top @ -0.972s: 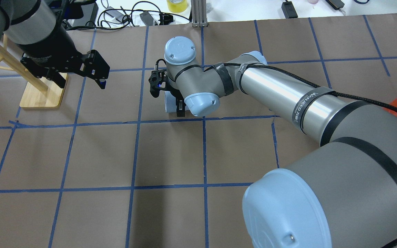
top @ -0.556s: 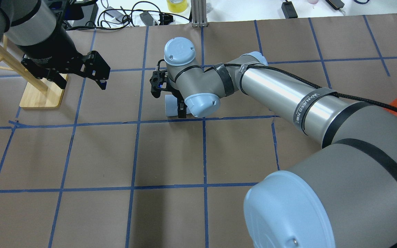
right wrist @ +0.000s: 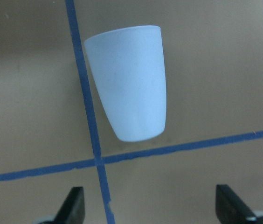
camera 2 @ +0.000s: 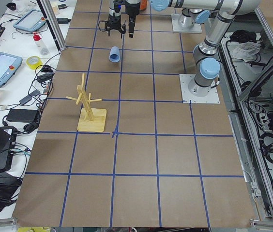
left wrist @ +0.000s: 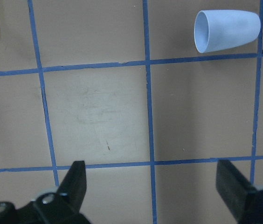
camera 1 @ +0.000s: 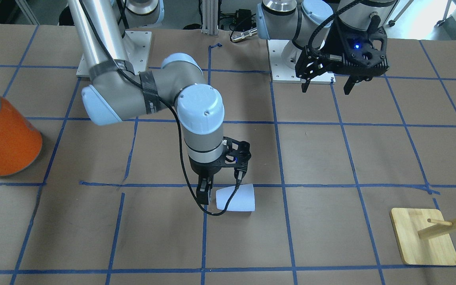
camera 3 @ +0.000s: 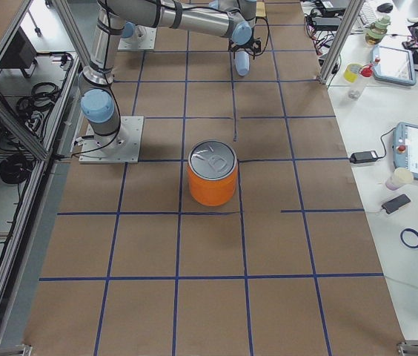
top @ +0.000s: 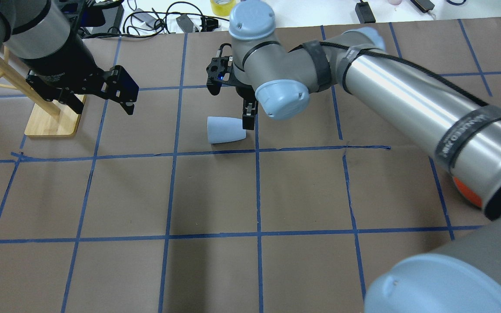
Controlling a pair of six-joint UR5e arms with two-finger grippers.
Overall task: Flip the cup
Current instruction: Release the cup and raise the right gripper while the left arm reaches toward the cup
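The pale lavender-blue cup (top: 226,129) lies on its side on the brown table, mouth toward the left arm's side. It also shows in the front view (camera 1: 236,199), the left wrist view (left wrist: 227,30) and the right wrist view (right wrist: 129,84). My right gripper (top: 247,116) hangs just above the cup's closed base end, open and empty, its fingers (right wrist: 73,205) wide apart. My left gripper (top: 102,102) hovers open and empty over the table to the left, well away from the cup; it also shows in the front view (camera 1: 326,87).
A large orange can (camera 1: 4,138) with a silver top stands on the right arm's side, also in the exterior right view (camera 3: 212,174). A wooden peg rack (top: 52,119) stands beside the left arm. Cables and boxes (top: 168,19) lie along the far edge.
My right gripper has lifted and drawn back from the cup, toward the far edge. The cup, half hidden under the wrist before, now lies free. The left arm has barely moved.
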